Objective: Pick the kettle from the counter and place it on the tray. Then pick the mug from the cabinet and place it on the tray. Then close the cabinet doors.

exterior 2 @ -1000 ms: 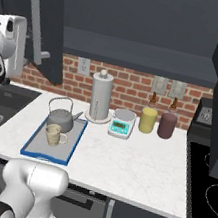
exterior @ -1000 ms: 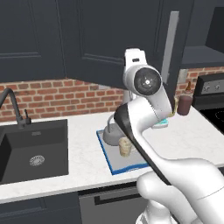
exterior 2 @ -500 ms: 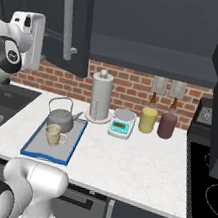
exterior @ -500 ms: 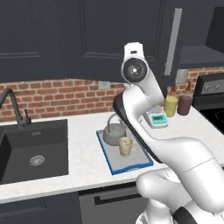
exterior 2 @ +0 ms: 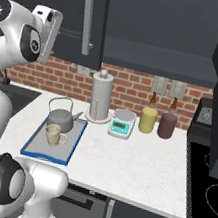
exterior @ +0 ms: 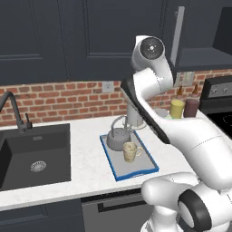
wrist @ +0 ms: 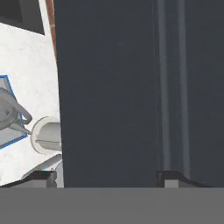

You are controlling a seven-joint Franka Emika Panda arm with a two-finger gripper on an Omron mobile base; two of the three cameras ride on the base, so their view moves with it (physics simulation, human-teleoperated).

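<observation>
Two dark fingertips (wrist: 40,176) stand wide apart at the bottom of the hand view, holding nothing, and the gripper (wrist: 105,177) between them faces a flat dark cabinet door (wrist: 131,87) that lies close in front of it. In the right base view the gripper's white hand (exterior 2: 48,28) is raised high beside that door (exterior 2: 72,13), near its long silver bar handle (exterior 2: 88,18). Well below the hand, on the white counter (exterior 2: 121,164), sits the blue-rimmed tray (exterior 2: 71,147). On it stand the grey kettle (exterior 2: 61,115) with its arched loop handle and, just in front of it, the cream mug (exterior 2: 53,134). Beyond the tray, toward the brick wall, rises a tall grey cylinder with a knob top (exterior 2: 100,97), and next to it a small white-teal scale (exterior 2: 120,126), a yellow cylinder (exterior 2: 148,119) and a maroon cylinder (exterior 2: 168,124). Far off to the other side of the tray, the black sink (exterior: 34,156) is set into the counter. From the left base view, the same door (exterior: 179,31) stands ajar to the hand's far side.
</observation>
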